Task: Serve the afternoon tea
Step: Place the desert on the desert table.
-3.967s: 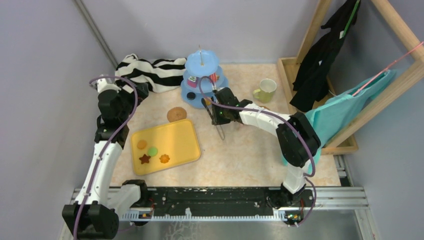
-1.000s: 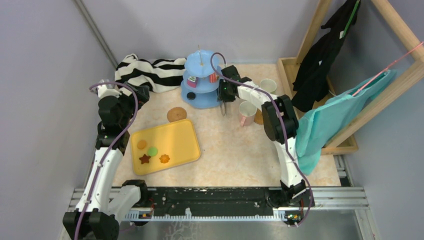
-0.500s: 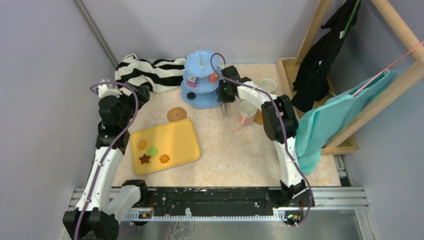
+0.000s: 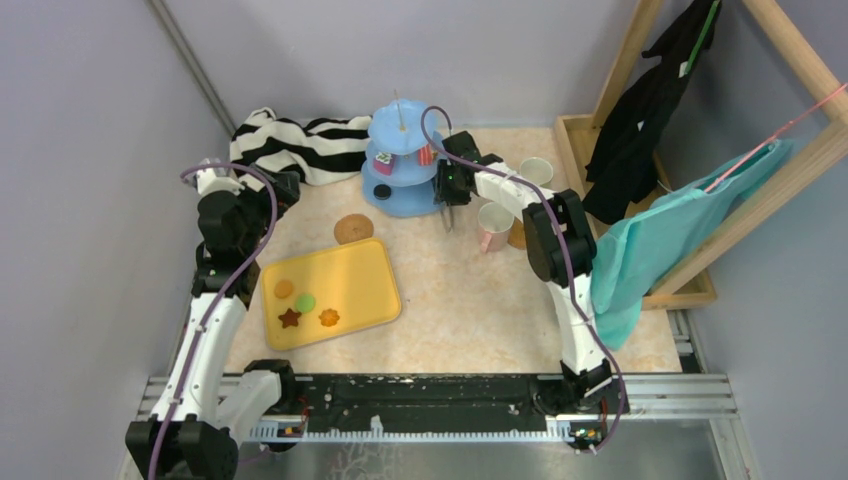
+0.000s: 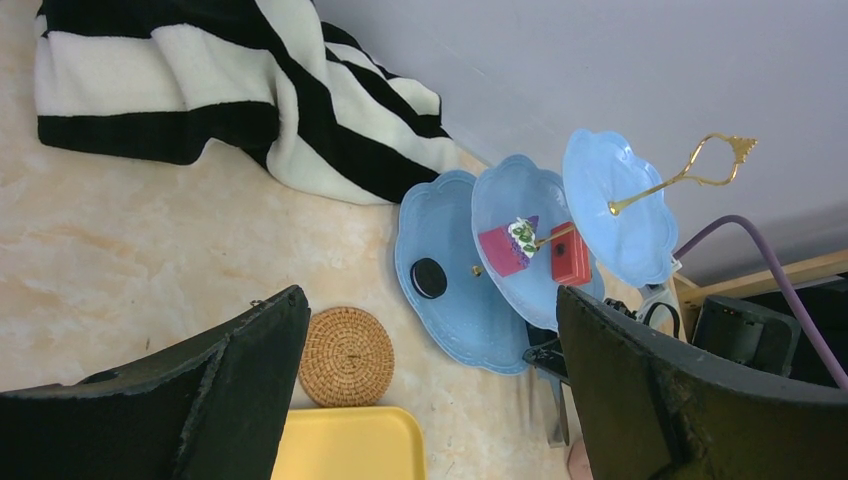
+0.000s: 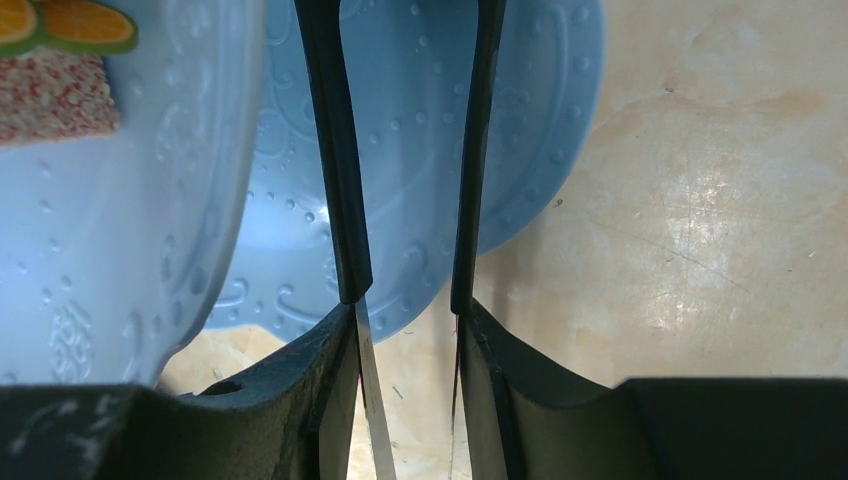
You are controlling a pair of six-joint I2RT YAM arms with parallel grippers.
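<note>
The light-blue three-tier stand [image 4: 388,198] stands at the back centre. It holds a black cookie [image 5: 428,277], a pink cake slice [image 5: 503,246] and a red slice [image 5: 570,255]. My right gripper [image 4: 447,214] is at the stand's right edge, over the bottom tier [image 6: 540,120]. Its fingers [image 6: 335,150] are slightly apart with a pair of tongs between them. My left gripper [image 4: 283,187] is wide open and empty, above a cork coaster [image 4: 353,228]. The yellow tray [image 4: 365,280] carries several cookies [image 4: 305,300]. A pink-handled cup [image 4: 493,225] and a yellow-green cup [image 4: 534,172] stand right of the stand.
The black-and-white striped cloth [image 4: 300,145] lies at the back left. A wooden rack [image 4: 640,60] with black [image 4: 650,110] and teal [image 4: 680,225] garments fills the right side. Grey walls close in at the left and back.
Since four seconds ago my right arm has swung from the table's middle back to the stand's right edge, uncovering the pink-handled cup. Over the last second nothing has visibly moved.
</note>
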